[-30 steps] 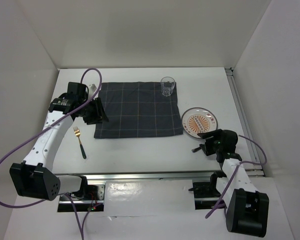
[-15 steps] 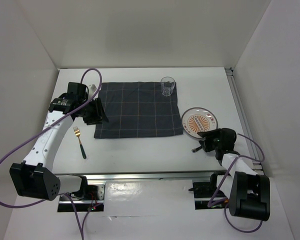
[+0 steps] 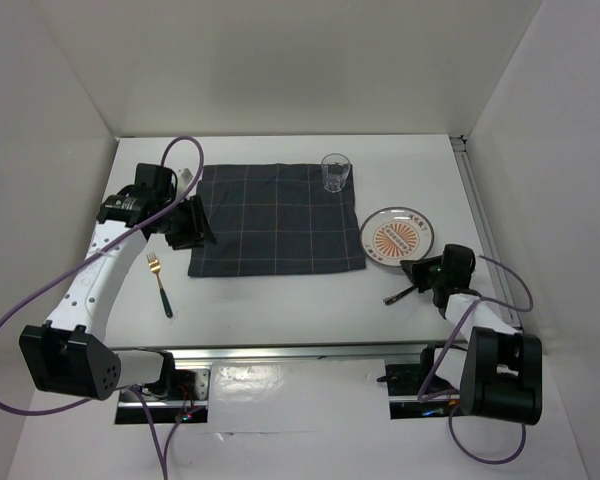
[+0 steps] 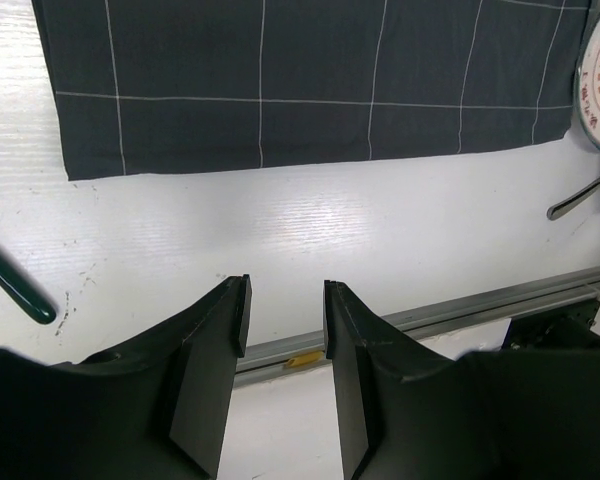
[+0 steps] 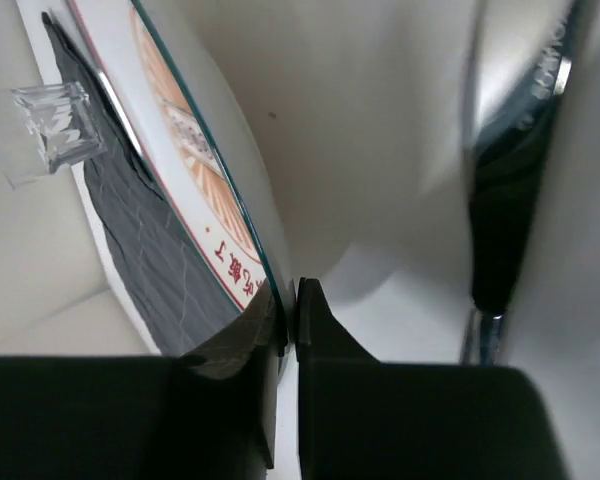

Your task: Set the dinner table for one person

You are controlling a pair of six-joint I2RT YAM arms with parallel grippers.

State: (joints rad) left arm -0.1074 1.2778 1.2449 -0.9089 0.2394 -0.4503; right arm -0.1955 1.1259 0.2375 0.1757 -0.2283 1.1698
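Observation:
On the white dinner table [image 3: 280, 300] lies a dark checked placemat [image 3: 277, 218] with a clear glass [image 3: 335, 172] at its far right corner. To its right is a white plate [image 3: 397, 240] with an orange pattern. My right gripper [image 3: 418, 268] is shut on the plate's near rim; the right wrist view shows that rim [image 5: 270, 285] pinched between the jaws of the right gripper [image 5: 290, 300]. A dark-handled utensil [image 3: 400, 294] lies just beside that gripper. My left gripper [image 3: 185, 225] hovers open and empty at the placemat's left edge. A fork [image 3: 160, 282] lies left of the placemat.
A metal rail [image 3: 310, 350] runs along the table's near edge, and white walls enclose the other three sides. In the left wrist view the left gripper [image 4: 285, 290] looks over bare tabletop, with the placemat [image 4: 310, 80] beyond it and the fork handle [image 4: 15, 285] at the left.
My right gripper has closed onto the plate's rim, and its arm has moved slightly away. The plate has shifted slightly away. The left arm has not moved.

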